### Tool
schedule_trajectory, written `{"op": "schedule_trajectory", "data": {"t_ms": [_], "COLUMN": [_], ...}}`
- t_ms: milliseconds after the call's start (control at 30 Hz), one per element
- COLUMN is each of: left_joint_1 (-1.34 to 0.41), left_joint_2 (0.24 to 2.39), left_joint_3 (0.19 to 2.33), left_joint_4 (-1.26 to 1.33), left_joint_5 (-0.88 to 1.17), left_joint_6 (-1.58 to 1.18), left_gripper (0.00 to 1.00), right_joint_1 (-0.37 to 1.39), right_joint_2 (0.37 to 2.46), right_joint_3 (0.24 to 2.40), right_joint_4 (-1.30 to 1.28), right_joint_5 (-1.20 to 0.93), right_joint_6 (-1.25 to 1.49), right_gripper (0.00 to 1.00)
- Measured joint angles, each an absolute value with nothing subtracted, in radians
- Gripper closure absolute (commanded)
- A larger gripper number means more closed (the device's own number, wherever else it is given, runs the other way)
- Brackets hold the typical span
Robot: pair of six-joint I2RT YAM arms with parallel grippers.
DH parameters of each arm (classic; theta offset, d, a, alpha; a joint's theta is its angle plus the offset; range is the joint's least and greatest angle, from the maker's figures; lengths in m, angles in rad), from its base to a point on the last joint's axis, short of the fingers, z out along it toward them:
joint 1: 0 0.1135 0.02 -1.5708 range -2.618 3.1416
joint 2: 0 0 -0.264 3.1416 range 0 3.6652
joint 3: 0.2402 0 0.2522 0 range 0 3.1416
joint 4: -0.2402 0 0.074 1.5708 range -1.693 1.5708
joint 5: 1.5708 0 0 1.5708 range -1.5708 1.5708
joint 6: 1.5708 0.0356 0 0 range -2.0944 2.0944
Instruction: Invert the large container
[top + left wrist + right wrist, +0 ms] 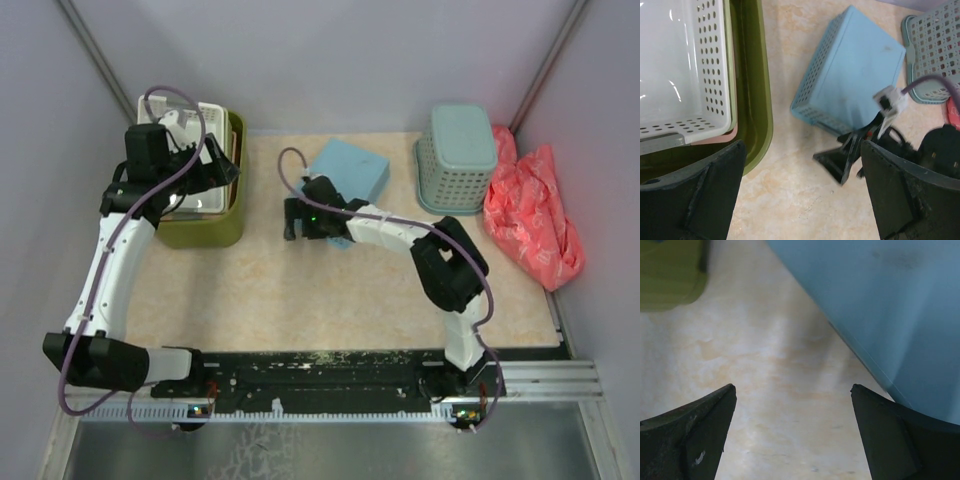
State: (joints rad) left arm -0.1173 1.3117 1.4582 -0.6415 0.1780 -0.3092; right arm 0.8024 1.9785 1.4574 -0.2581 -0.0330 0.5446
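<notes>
The large container [205, 232] sits at the far left of the table [300, 290], with a white perforated basket [680, 75] nested inside. It is probably light, stiff, smooth plastic; take hold at the right rim wall. The jaws of the left gripper [802, 190] and the right gripper [792, 430] stand apart, empty.

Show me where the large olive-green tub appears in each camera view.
Top external: the olive-green tub is in the upper left of the picture, with a white basket nested inside it.
Left wrist: the olive-green tub runs down the left side, and the white basket fills it.
Right wrist: only a corner of the olive-green tub shows, at top left.
Shared landmark: the light-blue basket lies to the tub's right in every view.
</notes>
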Motion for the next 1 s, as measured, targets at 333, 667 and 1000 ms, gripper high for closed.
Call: {"op": "schedule_trajectory", "data": {"t_ms": [333,667,1000], "left_joint_1": [-0.117,-0.118,-0.118], "left_joint_2": [1.292,1.252,1.167], "left_joint_3": [1.386,1.388,1.386], "left_joint_4": [-0.629,-0.633,-0.643], "left_joint_5": [0.287,0.284,0.201], "left_joint_6": [-0.3,-0.299,-0.308], "left_gripper": [0.0,0.0,0.0], "right_joint_1": [0.442,0.721,0.706], "right_joint_2": [1.766,1.819,2.323], "right_joint_3": [1.209,1.441,2.093], "right_joint_4": [-0.293,-0.235,-0.316], "right_joint_5": [0.162,0.136,0.169], "right_joint_6": [0.588,0.567,0.562], "right_gripper": [0.02,0.02,0.02]}}
